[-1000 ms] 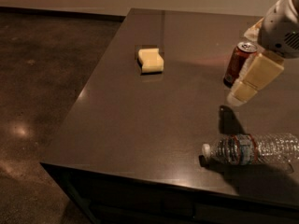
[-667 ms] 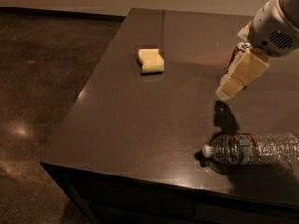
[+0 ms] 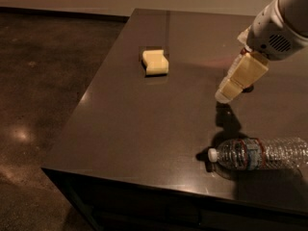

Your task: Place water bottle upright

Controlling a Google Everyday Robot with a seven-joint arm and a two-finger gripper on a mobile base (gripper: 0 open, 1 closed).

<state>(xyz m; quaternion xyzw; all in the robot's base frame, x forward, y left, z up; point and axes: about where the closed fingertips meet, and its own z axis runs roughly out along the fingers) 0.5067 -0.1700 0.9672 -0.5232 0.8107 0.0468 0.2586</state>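
The water bottle (image 3: 260, 154) lies on its side near the front right edge of the dark table (image 3: 144, 124). It is clear and ribbed, with a blue-and-red label, and its white cap (image 3: 212, 154) points left. My gripper (image 3: 226, 94) hangs on the white arm (image 3: 276, 25) above the table, tilted down and to the left. Its tip is above and a little behind the bottle's cap end, apart from the bottle. Nothing shows in it.
A yellow sponge (image 3: 155, 62) lies on the table at the back left. The red soda can is almost wholly hidden behind my gripper. The table's left and front edges drop to a dark polished floor (image 3: 43, 95).
My gripper has moved left and now covers the soda can. The bottle and the sponge have not moved.
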